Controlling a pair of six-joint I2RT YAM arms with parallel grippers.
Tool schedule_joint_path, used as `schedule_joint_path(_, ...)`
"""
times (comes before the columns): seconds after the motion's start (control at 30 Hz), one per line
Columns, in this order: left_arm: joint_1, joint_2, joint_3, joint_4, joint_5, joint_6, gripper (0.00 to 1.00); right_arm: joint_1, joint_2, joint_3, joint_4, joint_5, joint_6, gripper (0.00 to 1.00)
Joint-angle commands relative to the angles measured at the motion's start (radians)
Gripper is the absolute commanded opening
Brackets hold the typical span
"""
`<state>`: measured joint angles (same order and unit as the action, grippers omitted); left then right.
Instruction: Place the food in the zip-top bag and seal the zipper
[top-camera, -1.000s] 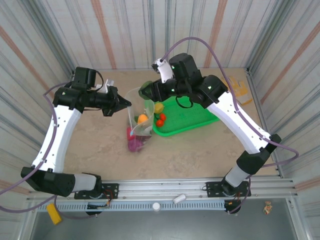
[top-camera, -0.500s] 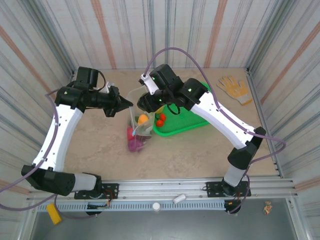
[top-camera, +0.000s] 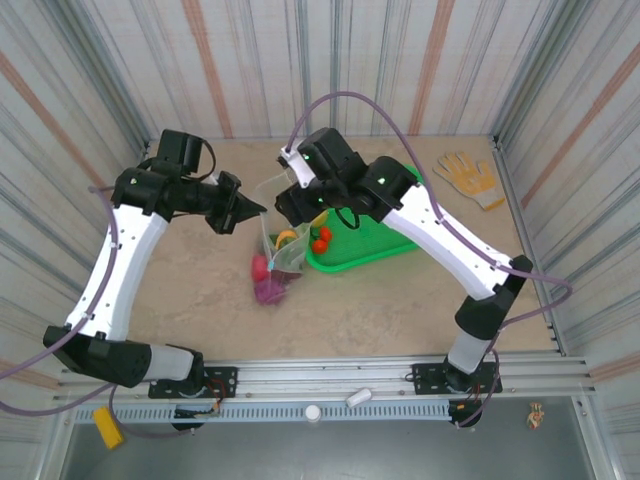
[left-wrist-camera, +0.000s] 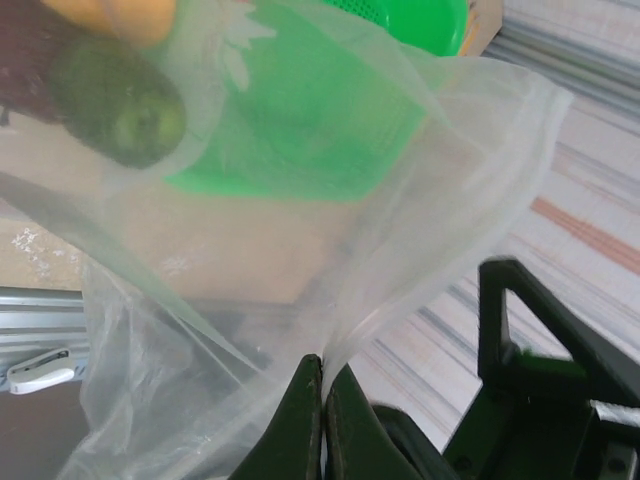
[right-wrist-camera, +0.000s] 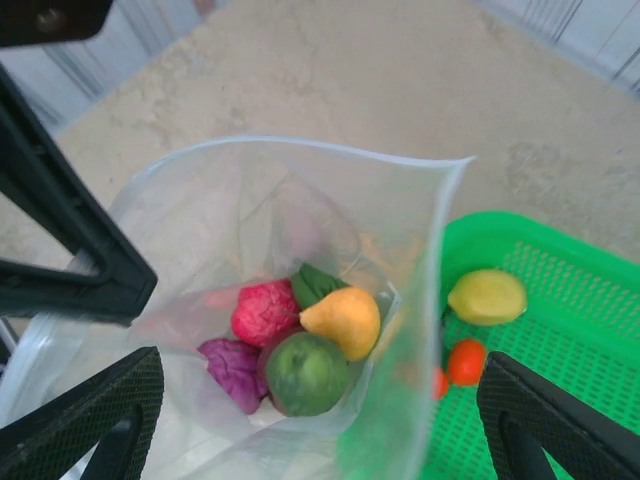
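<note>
The bag (top-camera: 278, 250) stands near the middle of the table (top-camera: 190, 290). Its lower end seems to rest on the top, and its mouth is held up and open. The left gripper (left-wrist-camera: 323, 395) is pinched tight on the film at the bag's left rim, fingers together with only plastic between them. The right gripper (right-wrist-camera: 318, 408) hovers straight over the mouth, fingers spread wide and empty.

Part of the food lies down in the bag: a green fruit (right-wrist-camera: 307, 372), a yellow pear (right-wrist-camera: 342, 320), a pink-red piece (right-wrist-camera: 262, 312) and a purple piece (right-wrist-camera: 235, 365). Just beside the bag, a little farther and to the right, the green tray (right-wrist-camera: 570, 330) holds a lemon (right-wrist-camera: 487, 296) and two tomatoes (right-wrist-camera: 465, 361). One of the tomatoes shows partly through the film.

I judge the filling well past half. Those last pieces are left to move. Then the zipper (right-wrist-camera: 300, 143) along the mouth, which gapes wide, has to be pressed shut; sealing has not begun.

The table is a pale, mottled, stone-like top. A metal rail (top-camera: 330, 375) carrying the arm bases runs along its near edge. A yellow glove (top-camera: 467, 178) lies at the far right corner, well apart from the tray. Striped corrugated walls (top-camera: 260, 60) close in the left, far and right sides.
</note>
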<state>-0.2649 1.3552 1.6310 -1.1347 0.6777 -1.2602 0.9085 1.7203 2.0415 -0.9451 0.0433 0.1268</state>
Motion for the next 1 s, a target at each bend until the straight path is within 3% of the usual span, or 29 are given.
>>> schedule_joint_path(0.0,-0.002,0.007,0.078,-0.051,-0.057,-0.056,0.0,-0.029,-0.111,-0.042,0.073,0.068,0.034,0.84)
schedule_joint_path(0.17,0.016,0.001,0.132,-0.068,-0.1,-0.037,0.0,-0.137,-0.226,-0.235,0.175,0.222,0.099,0.83)
schedule_joint_path(0.37,0.028,-0.013,0.135,-0.079,-0.149,0.038,0.0,-0.297,-0.289,-0.435,0.256,0.058,0.213,0.81)
schedule_joint_path(0.6,0.039,-0.001,0.201,-0.068,-0.21,0.193,0.0,-0.313,-0.185,-0.512,0.269,-0.057,0.22,0.8)
schedule_joint_path(0.8,0.017,0.056,0.265,-0.102,-0.255,0.364,0.0,-0.313,-0.12,-0.52,0.275,-0.075,0.223,0.79)
schedule_joint_path(0.97,0.009,0.076,0.243,-0.12,-0.26,0.428,0.0,-0.315,-0.084,-0.552,0.285,-0.082,0.221,0.79)
